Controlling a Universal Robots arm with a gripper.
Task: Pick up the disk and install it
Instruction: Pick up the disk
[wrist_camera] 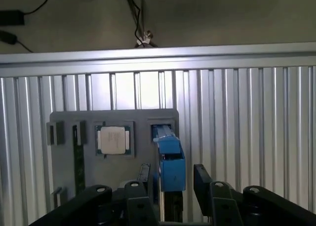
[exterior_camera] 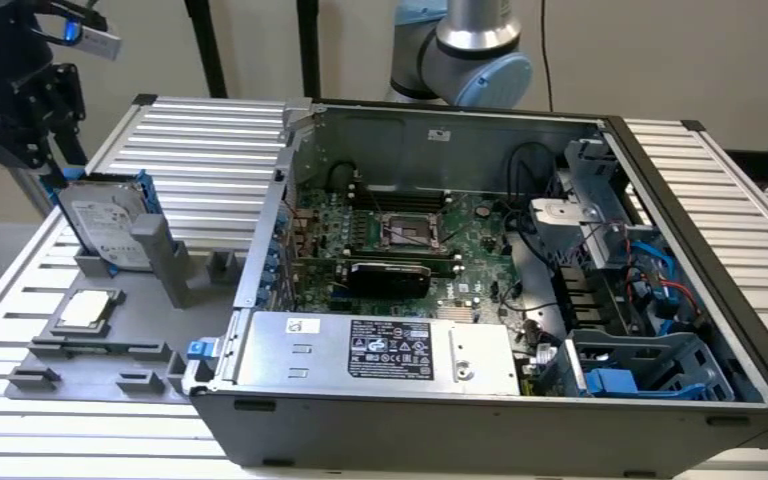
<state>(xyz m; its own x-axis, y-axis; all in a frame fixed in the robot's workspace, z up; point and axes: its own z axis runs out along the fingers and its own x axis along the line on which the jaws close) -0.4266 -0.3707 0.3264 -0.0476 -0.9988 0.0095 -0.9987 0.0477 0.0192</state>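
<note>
The disk (exterior_camera: pixel 101 225), a silver-grey drive with a white label in a blue carrier frame, stands on edge in a slot of the grey fixture (exterior_camera: pixel 117 345) at the exterior view's left. My gripper (exterior_camera: pixel 53 170) hangs directly over its upper end. In the wrist view the disk's blue edge (wrist_camera: pixel 170 161) runs between my two black fingers (wrist_camera: pixel 202 179). A narrow gap remains on each side, so the gripper (wrist_camera: pixel 172 179) is open and straddles the carrier without clamping it.
A small square silver chip (exterior_camera: pixel 84 308) (wrist_camera: pixel 113 138) lies in the fixture (wrist_camera: pixel 69 132) beside the disk. The open computer case (exterior_camera: pixel 424 130) stands at the exterior view's right, with a silver power supply (exterior_camera: pixel 384 350) and a blue-grey drive cage (exterior_camera: pixel 651 365). Everything rests on a ribbed aluminium table (exterior_camera: pixel 211 130).
</note>
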